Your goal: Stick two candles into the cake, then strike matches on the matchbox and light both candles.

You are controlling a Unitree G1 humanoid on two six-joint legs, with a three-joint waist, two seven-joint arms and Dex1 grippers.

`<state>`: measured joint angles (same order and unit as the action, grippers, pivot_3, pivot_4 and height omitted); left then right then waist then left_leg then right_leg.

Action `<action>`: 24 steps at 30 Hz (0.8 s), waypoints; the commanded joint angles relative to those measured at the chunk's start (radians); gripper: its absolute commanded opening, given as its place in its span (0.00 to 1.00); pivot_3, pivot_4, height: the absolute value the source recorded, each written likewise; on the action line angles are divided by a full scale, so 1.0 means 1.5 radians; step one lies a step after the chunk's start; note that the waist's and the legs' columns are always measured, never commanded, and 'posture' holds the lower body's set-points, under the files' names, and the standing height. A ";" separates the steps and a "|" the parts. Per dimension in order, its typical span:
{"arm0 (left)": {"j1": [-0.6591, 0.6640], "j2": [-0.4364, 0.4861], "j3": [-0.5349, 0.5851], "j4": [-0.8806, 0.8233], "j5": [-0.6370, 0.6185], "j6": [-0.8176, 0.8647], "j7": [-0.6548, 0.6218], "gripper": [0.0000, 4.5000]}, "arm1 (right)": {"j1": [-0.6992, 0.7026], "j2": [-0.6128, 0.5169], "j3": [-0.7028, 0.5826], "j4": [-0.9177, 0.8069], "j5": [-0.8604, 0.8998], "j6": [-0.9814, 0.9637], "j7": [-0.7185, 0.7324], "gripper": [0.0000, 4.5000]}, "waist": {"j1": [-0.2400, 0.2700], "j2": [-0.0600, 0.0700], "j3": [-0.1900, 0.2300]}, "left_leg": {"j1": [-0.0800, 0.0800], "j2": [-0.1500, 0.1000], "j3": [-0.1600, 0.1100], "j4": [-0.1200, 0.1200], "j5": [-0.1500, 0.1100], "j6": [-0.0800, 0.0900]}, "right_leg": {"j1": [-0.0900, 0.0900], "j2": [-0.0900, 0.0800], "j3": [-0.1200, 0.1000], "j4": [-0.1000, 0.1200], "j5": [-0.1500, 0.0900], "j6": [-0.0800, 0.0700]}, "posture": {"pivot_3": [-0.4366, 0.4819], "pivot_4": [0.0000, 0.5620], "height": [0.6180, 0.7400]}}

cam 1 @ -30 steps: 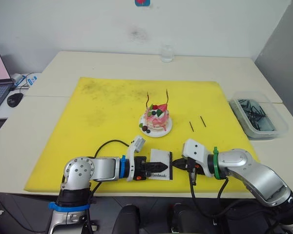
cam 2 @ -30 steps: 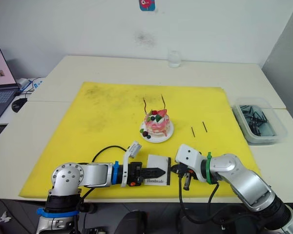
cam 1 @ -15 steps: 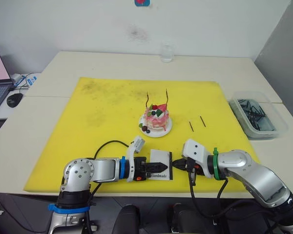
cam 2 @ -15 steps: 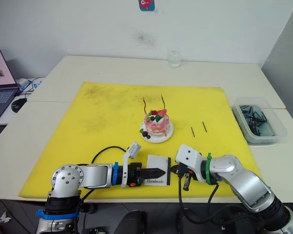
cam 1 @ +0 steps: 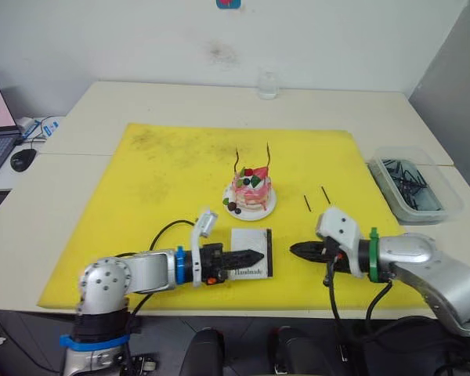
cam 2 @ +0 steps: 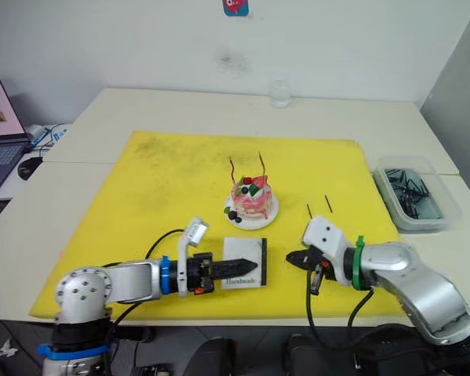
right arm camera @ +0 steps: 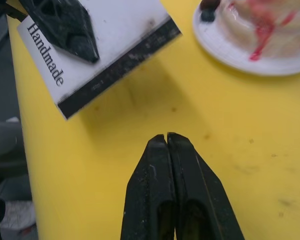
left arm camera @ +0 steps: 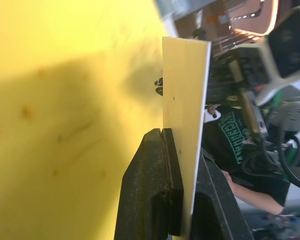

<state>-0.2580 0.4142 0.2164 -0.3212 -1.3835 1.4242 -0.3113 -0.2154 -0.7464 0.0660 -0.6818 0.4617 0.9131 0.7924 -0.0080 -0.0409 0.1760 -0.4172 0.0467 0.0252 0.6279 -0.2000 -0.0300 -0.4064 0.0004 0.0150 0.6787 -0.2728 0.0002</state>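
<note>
Right wrist view, right claw (right arm camera: pixel 166 137) pressed closed, empty, left claw (cam 1: pixel 254 256) clamping the matchbox (cam 1: pixel 249 252)

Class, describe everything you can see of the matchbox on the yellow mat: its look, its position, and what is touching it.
The matchbox is a flat white rectangular box with a black strip along the edge facing the right gripper and small "Handmade" lettering near its front edge. It looks like card. It sits over the yellow mat, just in front of the cake's plate, apart from it. The left gripper clamps it; the right gripper, shut, is clear of it.
</note>
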 commanded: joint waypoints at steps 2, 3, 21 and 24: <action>0.025 0.048 -0.004 -0.073 0.022 -0.065 -0.077 0.00 | 0.013 0.015 -0.084 -0.035 0.028 -0.024 -0.033 0.00 | 0.000 0.000 0.000 | 0.000 0.000 0.001 0.000 0.000 0.000 | 0.000 0.000 0.000 0.000 0.000 0.000 | 0.48 0.27 1.00; 0.030 0.058 -0.009 -0.081 0.032 -0.078 -0.092 0.00 | 0.017 0.020 -0.091 -0.035 0.027 -0.035 -0.041 0.00 | 0.000 0.000 0.000 | 0.000 0.000 0.001 0.000 0.000 0.000 | 0.000 -0.001 0.000 -0.001 0.000 0.000 | 0.48 0.27 1.00; 0.061 0.096 -0.067 -0.103 0.141 -0.203 -0.146 0.00 | 0.038 0.245 -0.017 0.225 -0.216 -0.364 -0.284 0.70 | 0.000 0.000 0.000 | -0.001 0.000 0.001 -0.001 0.000 0.000 | 0.000 -0.001 0.001 -0.002 -0.001 -0.001 | 0.48 0.27 1.00; 0.063 0.099 -0.070 -0.102 0.145 -0.207 -0.148 0.00 | 0.041 0.288 -0.014 0.259 -0.238 -0.378 -0.325 0.70 | 0.000 0.001 0.000 | 0.000 0.000 0.001 -0.001 0.000 0.000 | 0.000 0.000 0.000 -0.001 -0.001 -0.001 | 0.48 0.27 1.00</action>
<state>-0.1625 0.5551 0.1070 -0.4599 -1.1672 1.1332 -0.5170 -0.1518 -0.3258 0.0475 -0.2950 0.1250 0.3784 0.3413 -0.0079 -0.0401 0.1766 -0.4178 0.0471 0.0267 0.6258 -0.2000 -0.0301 -0.4072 -0.0002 0.0157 0.6773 -0.2736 -0.0010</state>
